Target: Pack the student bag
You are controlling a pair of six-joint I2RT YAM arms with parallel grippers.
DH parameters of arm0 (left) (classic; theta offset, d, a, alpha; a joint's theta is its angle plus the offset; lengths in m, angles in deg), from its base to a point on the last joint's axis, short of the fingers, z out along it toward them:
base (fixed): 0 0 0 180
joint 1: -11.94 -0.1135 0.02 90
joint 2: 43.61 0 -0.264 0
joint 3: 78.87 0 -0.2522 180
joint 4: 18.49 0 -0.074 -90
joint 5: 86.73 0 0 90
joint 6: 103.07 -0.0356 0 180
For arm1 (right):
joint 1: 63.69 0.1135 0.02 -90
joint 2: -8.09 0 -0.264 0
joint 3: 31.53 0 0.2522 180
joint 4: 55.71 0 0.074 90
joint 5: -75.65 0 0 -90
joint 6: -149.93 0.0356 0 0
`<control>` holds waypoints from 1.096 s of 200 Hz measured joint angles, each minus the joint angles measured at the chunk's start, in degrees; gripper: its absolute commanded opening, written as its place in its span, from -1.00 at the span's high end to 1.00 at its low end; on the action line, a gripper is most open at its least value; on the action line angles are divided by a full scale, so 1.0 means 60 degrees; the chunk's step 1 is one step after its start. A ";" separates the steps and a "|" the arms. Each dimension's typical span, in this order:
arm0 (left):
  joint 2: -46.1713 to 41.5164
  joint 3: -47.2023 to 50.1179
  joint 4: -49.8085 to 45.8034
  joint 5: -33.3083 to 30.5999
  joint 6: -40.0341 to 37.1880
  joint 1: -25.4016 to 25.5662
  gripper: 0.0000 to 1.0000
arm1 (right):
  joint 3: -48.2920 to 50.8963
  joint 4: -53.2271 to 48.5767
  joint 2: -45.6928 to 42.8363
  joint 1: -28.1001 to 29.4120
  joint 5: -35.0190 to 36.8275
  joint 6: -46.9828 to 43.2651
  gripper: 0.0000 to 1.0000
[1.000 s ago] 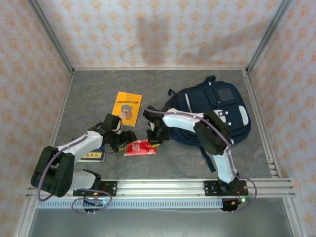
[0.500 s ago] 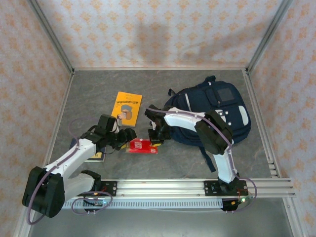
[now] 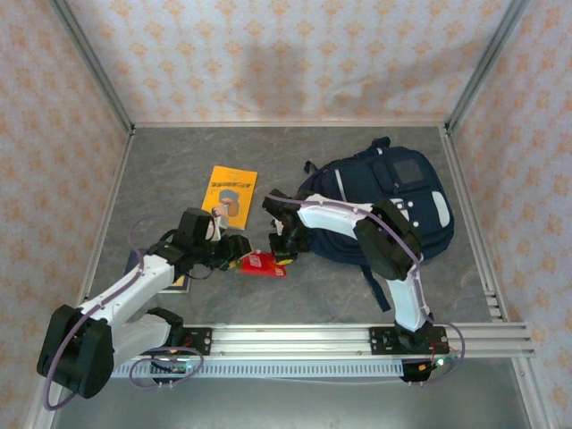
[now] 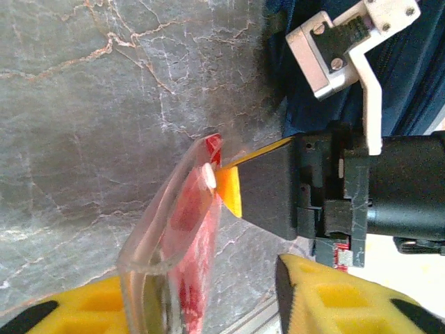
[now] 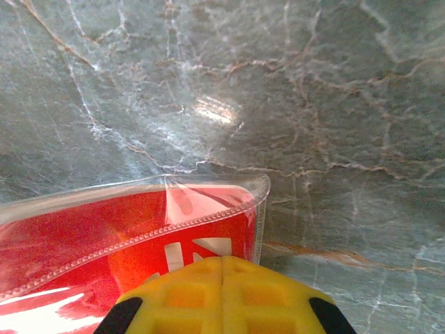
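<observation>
Seen from above, the student bag (image 3: 384,210) lies flat on the grey marbled table (image 3: 179,161), just behind and to the right of the right gripper (image 3: 284,250). An orange booklet (image 3: 230,197) lies beyond the left gripper (image 3: 234,253). Between the two grippers sits a red packet in a clear sleeve (image 3: 259,264). The left wrist view adds that the packet stands on edge between the left gripper's yellow fingers, against one and clear of the other, so those jaws are open around it and not clamped. There the right gripper's yellow tip touches the packet's upper edge. The right wrist view shows that gripper's pads pressed together over the packet's red corner; whether they pinch it I cannot tell. A second ago the packet lay flat and the left gripper's open fingers were already at its left end, while bag, booklet and right gripper sit as before. The bag is dark navy with white side stripes, a white front patch and a small grey square panel.
</observation>
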 measured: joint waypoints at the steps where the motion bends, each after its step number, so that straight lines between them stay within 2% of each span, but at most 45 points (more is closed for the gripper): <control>1: 0.0004 0.0000 -0.0004 -0.0015 0.0004 0.0000 0.42 | 0.0000 0.0004 0.0000 0.0000 0.0000 0.0000 1.00; 17: 0.0087 -0.0004 -0.0084 -0.0175 0.0007 0.0000 0.73 | 0.0000 -0.0004 -0.0018 0.0000 0.0033 0.0000 1.00; 28: 0.0142 -0.0004 -0.0117 -0.0222 -0.0131 0.0000 0.88 | 0.0000 -0.0015 -0.0033 0.0000 0.0080 0.0000 1.00; 39: 0.0142 -0.0025 -0.0178 -0.0302 -0.0138 -0.0004 1.00 | 0.0000 -0.0015 -0.0066 0.0000 0.0157 0.0000 0.91; 76: 0.0131 -0.0288 -0.0386 -0.0430 -0.0295 0.0062 1.00 | 0.0029 -0.0084 -0.0251 -0.0025 0.0896 -0.0084 0.30; 99: 0.0135 -0.0703 -0.0852 -0.0627 -0.0503 0.0062 1.00 | 0.0007 -0.0284 -0.0914 -0.0149 0.1439 -0.0280 0.04; 128: 0.0135 -0.1530 -0.1424 -0.0860 -0.0739 0.0062 1.00 | -0.0816 -0.1053 -0.2401 -0.0448 0.2455 -0.0750 -0.19; 154: 0.0226 -0.2459 -0.1898 -0.1082 -0.0984 0.0062 1.00 | -0.2084 -0.1756 -0.3333 -0.1115 0.3807 -0.1242 -0.30; 178: 0.0404 -0.3206 -0.2306 -0.1359 -0.1217 0.0062 1.00 | -0.2583 -0.2244 -0.3453 -0.1953 0.5013 -0.1574 -0.40; 198: 0.0583 -0.3574 -0.2510 -0.1472 -0.1293 0.0062 1.00 | -0.2535 -0.2623 -0.3224 -0.2623 0.5727 -0.1679 -0.46; 205: 0.0645 -0.3657 -0.2532 -0.1515 -0.1297 0.0062 1.00 | -0.2510 -0.2692 -0.3089 -0.2794 0.5934 -0.1683 -0.55; 219: 0.0780 -0.3778 -0.2557 -0.1541 -0.1293 0.0062 1.00 | -0.2426 -0.2772 -0.2772 -0.2987 0.6233 -0.1727 -0.61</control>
